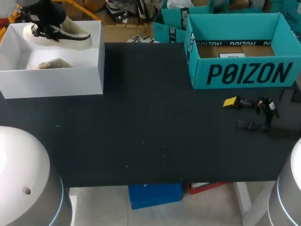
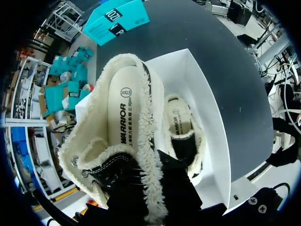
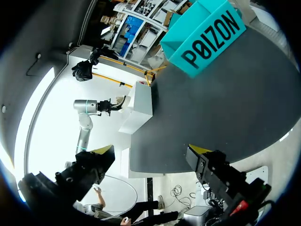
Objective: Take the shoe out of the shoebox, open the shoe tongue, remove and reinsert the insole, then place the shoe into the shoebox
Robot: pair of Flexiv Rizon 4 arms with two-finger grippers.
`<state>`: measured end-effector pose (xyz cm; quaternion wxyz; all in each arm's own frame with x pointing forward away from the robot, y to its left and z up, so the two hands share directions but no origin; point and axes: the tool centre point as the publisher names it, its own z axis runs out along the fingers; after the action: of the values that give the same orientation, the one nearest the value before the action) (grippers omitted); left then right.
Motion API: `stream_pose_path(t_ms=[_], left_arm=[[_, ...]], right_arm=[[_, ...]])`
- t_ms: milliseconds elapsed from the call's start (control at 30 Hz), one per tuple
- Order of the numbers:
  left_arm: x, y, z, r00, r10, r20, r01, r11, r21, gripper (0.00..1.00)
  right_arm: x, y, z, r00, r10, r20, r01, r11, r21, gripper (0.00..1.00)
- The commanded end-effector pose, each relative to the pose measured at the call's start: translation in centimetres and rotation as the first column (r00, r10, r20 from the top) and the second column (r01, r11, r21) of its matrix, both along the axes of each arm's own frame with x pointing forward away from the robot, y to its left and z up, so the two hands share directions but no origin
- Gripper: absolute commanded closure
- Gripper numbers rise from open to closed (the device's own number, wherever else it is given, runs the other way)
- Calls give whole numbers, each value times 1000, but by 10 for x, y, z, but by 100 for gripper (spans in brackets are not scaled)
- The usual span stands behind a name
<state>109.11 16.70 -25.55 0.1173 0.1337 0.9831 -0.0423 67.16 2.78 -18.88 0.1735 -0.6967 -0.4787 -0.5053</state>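
1. Nearest, the right gripper (image 3: 150,151) hung over the dark table (image 1: 141,136) with its fingers spread wide and nothing between them. It was well apart from the shoe, so it could give no support if the other arm's hold failed.
2. The white shoebox (image 1: 51,82) sat at the table's far left. Its light walls would likely shift or tip if a sole snagged the rim.
3. Above the box, the left gripper (image 1: 46,29) pinched the shoe (image 2: 124,117) by its fleece collar. Soft pile makes a poor hold, and the shoe might sag, twist or slip free.
4. A second shoe (image 2: 181,129) lay in the box just beneath, so a dropped shoe would land on it and roll.
5. Farthest right, the teal box (image 1: 244,73) stood well apart and posed little risk.
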Motion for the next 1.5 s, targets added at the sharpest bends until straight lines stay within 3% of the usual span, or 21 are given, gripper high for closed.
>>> stream_pose_path(t_ms=[33,167,500,967,1500], left_arm=[[-1,0,2,1000,0,3,0,1000,2,100],[-1,0,2,1000,0,3,0,1000,2,100],[26,30,-3,998,55,-39,-57,998,-30,100],[52,50,-58,985,153,-79,-151,988,28,100],[58,43,-101,974,203,-100,-200,979,43,100]], right_arm=[[0,0,0,1000,0,-1,0,1000,0,0],[0,0,0,1000,0,-1,0,1000,0,0],[0,0,0,1000,0,-1,0,1000,0,0],[0,0,0,1000,0,-1,0,1000,0,0],[0,0,0,1000,0,-1,0,1000,0,0]])
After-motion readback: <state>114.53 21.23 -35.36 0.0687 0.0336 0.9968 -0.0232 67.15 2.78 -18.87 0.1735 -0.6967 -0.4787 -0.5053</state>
